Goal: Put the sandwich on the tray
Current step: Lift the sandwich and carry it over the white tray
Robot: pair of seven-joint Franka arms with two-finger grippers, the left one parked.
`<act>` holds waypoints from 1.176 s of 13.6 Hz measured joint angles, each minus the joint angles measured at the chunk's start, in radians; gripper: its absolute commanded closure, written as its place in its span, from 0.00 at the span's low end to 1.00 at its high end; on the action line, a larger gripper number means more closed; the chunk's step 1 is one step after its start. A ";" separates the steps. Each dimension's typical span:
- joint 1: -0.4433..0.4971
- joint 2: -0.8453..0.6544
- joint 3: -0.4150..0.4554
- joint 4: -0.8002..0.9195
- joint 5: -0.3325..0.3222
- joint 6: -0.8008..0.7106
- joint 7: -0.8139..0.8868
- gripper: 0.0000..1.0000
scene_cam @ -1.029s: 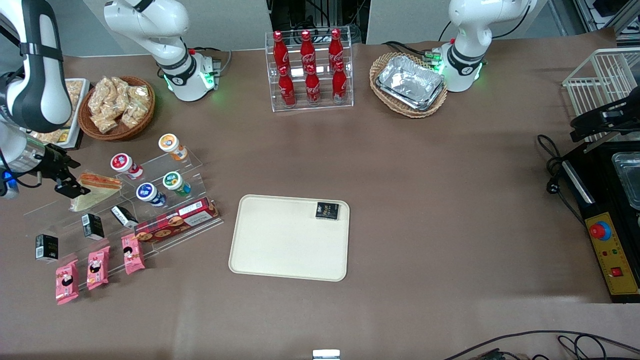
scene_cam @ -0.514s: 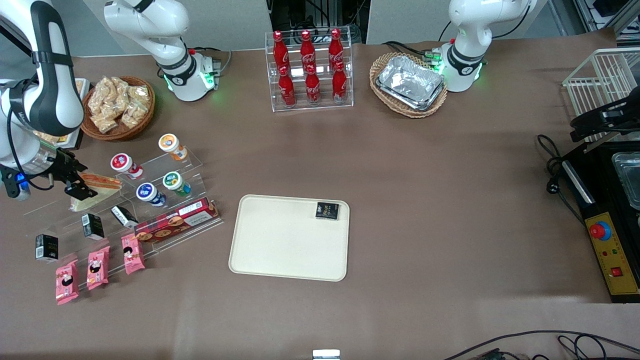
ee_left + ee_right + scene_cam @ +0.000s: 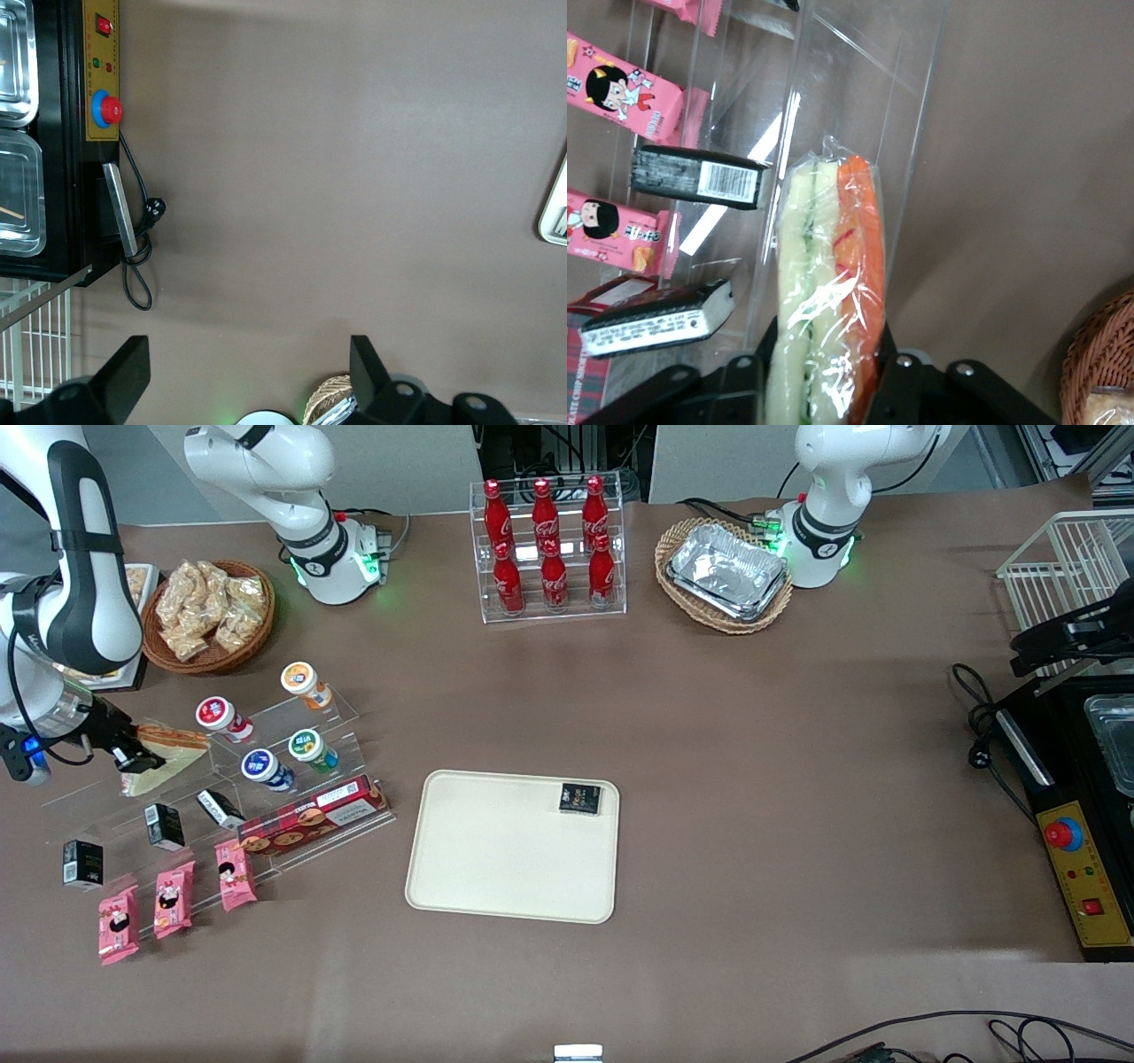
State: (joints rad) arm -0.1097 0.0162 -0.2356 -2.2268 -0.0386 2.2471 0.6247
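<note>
The sandwich [image 3: 173, 755], a plastic-wrapped wedge with pale and orange layers, lies on the upper step of a clear acrylic stand [image 3: 292, 713] toward the working arm's end of the table. My right gripper [image 3: 135, 758] is at the sandwich's end, one finger on each side of it. In the right wrist view the sandwich [image 3: 828, 292] runs straight out from between the black fingers [image 3: 899, 376], which are at its two faces; the gripper [image 3: 824, 359] is closing on it. The cream-beige tray [image 3: 496, 868] lies flat at the table's middle, with a small black packet [image 3: 580, 798] in one corner.
Yogurt cups [image 3: 264, 766], a red cookie box [image 3: 312, 815], small black boxes [image 3: 164, 824] and pink snack packets [image 3: 171, 897] fill the stand around the sandwich. A snack basket [image 3: 208, 613] and a cola bottle rack [image 3: 547, 549] stand farther from the camera.
The gripper has come down onto the sandwich's end, and its fingers now sit on both sides of it. The sandwich remains on the stand.
</note>
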 measured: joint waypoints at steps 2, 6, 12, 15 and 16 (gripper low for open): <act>0.000 0.000 0.000 0.007 0.000 0.000 -0.015 0.90; 0.002 0.000 0.001 0.137 0.002 -0.122 -0.063 0.89; 0.031 0.043 0.044 0.462 0.074 -0.422 -0.045 0.89; 0.058 0.069 0.121 0.480 0.079 -0.425 0.119 0.89; 0.075 0.075 0.149 0.482 0.079 -0.425 0.192 0.89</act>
State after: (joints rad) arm -0.0350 0.0910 -0.0864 -1.7445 0.0404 1.8218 0.8167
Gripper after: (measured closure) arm 0.806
